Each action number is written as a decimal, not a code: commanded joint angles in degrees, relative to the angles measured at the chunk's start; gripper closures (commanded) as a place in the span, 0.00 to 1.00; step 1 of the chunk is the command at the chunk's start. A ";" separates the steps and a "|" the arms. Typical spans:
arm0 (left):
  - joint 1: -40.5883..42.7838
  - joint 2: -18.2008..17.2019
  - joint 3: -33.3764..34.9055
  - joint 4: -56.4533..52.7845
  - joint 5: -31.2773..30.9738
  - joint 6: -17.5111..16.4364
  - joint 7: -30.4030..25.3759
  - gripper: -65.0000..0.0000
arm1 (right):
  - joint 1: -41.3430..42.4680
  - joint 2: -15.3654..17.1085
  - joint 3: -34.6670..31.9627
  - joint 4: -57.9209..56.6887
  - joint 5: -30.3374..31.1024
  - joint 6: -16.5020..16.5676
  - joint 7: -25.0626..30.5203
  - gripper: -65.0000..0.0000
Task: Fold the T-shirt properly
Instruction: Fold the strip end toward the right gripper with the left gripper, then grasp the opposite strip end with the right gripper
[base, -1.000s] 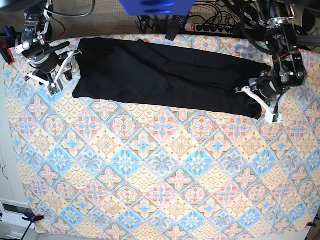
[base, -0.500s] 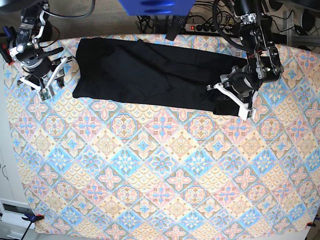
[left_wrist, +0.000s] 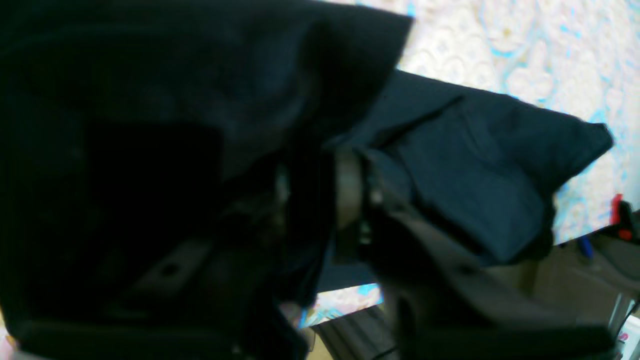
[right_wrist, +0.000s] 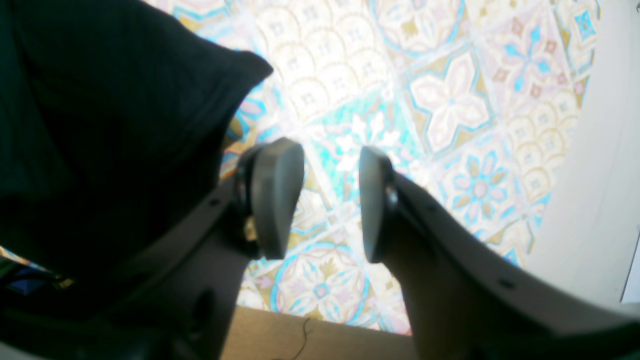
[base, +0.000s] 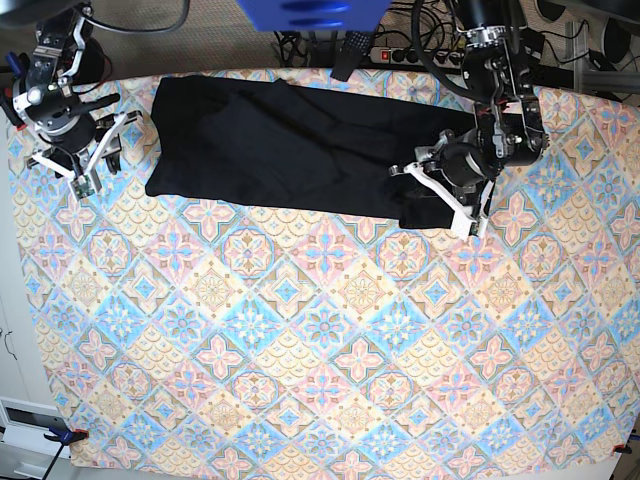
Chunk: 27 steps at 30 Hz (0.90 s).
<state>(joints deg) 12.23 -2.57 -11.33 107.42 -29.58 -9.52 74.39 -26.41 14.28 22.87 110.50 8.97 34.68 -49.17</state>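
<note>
1. The T-shirt (base: 290, 150) is a plain black cloth lying as a long band across the far part of the table (base: 320, 350), its length running from one side toward the other. No print, label or writing can be read on it in any view.
2. Its end on the base view's right is bunched and doubled back over the rest, under the left pincer (base: 440, 195).
3. In the left wrist view the black cloth (left_wrist: 450, 165) hangs in folds around the left pincer (left_wrist: 310, 195), with cloth running into the narrow gap between the fingers; whether they clamp it or have let go I cannot tell.
4. The right pincer (base: 85, 165) sits just beside the T-shirt's other end, near the table corner, apart from the cloth.
5. In the right wrist view the right pincer (right_wrist: 330, 200) stands open, its pads (right_wrist: 277, 195) parted over bare tablecloth (right_wrist: 450, 100) with nothing between them; the T-shirt (right_wrist: 110, 125) lies to one side.
6. The tablecloth bears a pattern of blue, pink and tan diamond tiles with flowers.
7. A power strip (base: 415, 57) and cables lie beyond the far edge.
</note>
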 joint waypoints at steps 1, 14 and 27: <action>-0.40 -0.20 -0.05 0.94 -0.70 -0.20 -0.32 0.70 | 0.08 0.71 0.29 1.11 0.13 -0.26 0.86 0.66; -0.23 -10.57 -4.36 1.20 -16.26 0.07 3.10 0.54 | 0.00 0.71 0.20 1.11 0.39 0.01 0.77 0.66; -0.23 -16.99 -8.14 1.02 -16.00 0.07 3.02 0.54 | 0.44 1.23 0.47 -0.12 22.90 0.09 -8.99 0.57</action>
<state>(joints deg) 12.38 -18.90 -19.29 107.48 -45.08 -9.30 77.97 -25.87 14.68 23.03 109.80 31.16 34.68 -58.94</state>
